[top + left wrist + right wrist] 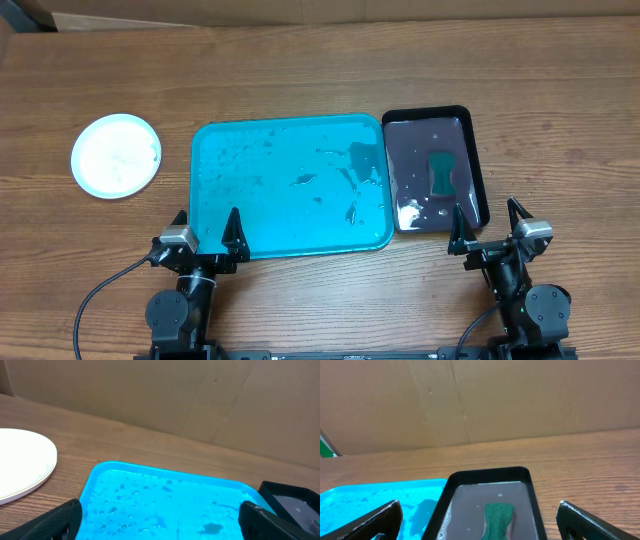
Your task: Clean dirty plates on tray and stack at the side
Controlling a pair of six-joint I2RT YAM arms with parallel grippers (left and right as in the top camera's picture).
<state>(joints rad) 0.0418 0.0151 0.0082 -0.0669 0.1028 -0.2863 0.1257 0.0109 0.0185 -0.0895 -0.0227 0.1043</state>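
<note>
The left arm point(188, 292) and right arm point(518, 282) sit low, pointing forward, jaws wide apart and empty.

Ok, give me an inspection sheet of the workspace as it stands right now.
Surface: wooden table, grain showing.
Job's things: white plate sits on the table left of the blue tray; whether others lie under it cannot be told. The tray holds no plates, only droplets and dark smears.
Clutter: black tray beside the blue tray's right side, holding liquid and a green sponge.
Hands: left hand and right hand both open, holding nothing.
Cables: black cable loops out from the left arm.
Surroundings: cardboard behind the table.
</note>
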